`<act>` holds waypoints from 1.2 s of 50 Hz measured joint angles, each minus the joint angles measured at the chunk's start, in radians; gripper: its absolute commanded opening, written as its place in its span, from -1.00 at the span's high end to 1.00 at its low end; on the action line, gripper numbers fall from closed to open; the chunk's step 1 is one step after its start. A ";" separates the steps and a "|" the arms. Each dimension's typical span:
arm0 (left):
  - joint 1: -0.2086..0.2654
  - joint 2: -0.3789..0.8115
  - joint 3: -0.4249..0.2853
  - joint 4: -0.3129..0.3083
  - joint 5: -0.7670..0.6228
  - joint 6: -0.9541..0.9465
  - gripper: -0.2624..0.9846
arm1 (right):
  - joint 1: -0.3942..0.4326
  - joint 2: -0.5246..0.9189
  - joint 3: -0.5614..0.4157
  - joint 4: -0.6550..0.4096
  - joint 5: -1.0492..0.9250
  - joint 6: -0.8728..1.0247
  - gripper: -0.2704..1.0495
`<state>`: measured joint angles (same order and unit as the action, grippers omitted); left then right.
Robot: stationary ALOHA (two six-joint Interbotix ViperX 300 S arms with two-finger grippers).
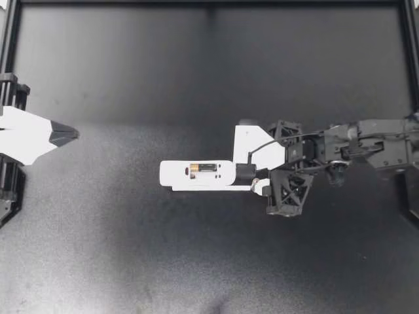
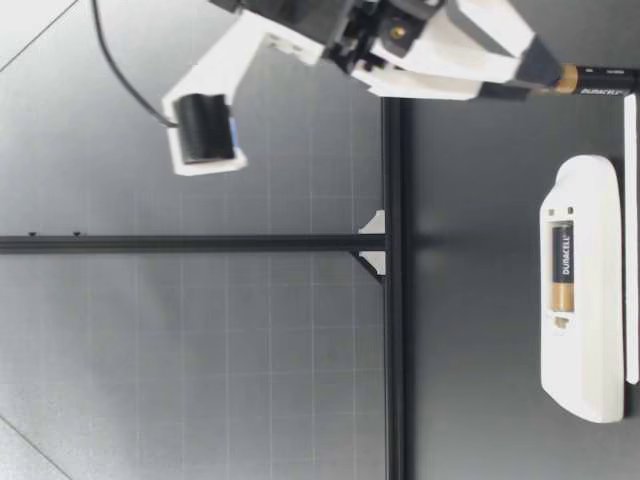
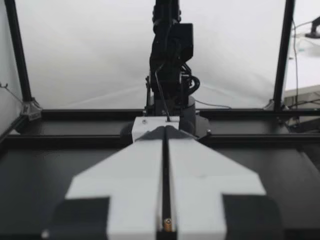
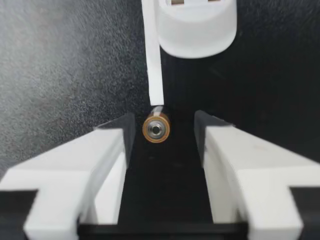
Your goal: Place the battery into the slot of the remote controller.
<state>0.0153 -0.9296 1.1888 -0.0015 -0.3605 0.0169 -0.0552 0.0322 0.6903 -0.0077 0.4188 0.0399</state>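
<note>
Battery (image 1: 204,168) sits in remote (image 1: 196,174) slot, mid table (image 1: 131,261); R gripper (image 1: 252,175) at remote's end, spread.
2nd battery (image 4: 156,129) lies btwn R fingers (image 4: 107,160), end-on to wrist cam, in line w/ gripper; close to one finger, clear gap to other, not pinched. White strip (image 4: 153,60) beside remote meets it. L gripper (image 1: 69,134) pressed together, well apart at table edge.
</note>
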 measured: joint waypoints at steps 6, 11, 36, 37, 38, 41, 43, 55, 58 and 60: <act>0.000 0.000 0.000 0.000 0.002 0.000 0.80 | 0.006 0.009 0.000 0.000 0.002 0.000 -0.16; -0.002 0.000 0.002 0.000 0.000 0.000 0.80 | 0.006 0.011 0.000 0.000 0.000 0.000 -0.16; 0.000 0.000 0.003 0.000 0.000 0.002 0.80 | 0.006 0.032 -0.020 0.000 0.034 0.000 0.30; -0.002 0.000 0.003 0.000 0.000 0.002 0.80 | 0.006 0.034 -0.021 0.000 0.037 0.000 0.32; 0.000 0.000 0.003 0.000 0.000 0.002 0.80 | 0.008 0.037 -0.023 0.000 0.038 0.000 0.34; -0.002 0.000 0.003 0.000 0.002 0.002 0.80 | 0.009 0.038 -0.031 0.000 0.046 0.000 0.41; -0.002 0.000 0.003 0.000 0.000 0.002 0.80 | 0.011 0.040 -0.035 0.000 0.051 0.000 0.44; -0.002 0.000 0.003 0.000 0.000 0.002 0.80 | 0.014 0.040 -0.040 0.000 0.063 0.000 0.63; 0.000 0.005 0.003 0.000 0.008 0.002 0.80 | 0.015 0.038 -0.040 -0.002 0.061 0.002 0.64; 0.000 0.014 0.005 0.000 0.020 0.002 0.80 | 0.014 0.035 -0.040 0.000 0.060 0.002 0.64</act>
<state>0.0153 -0.9158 1.1934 -0.0015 -0.3405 0.0184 -0.0414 0.0675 0.6504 -0.0077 0.4786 0.0414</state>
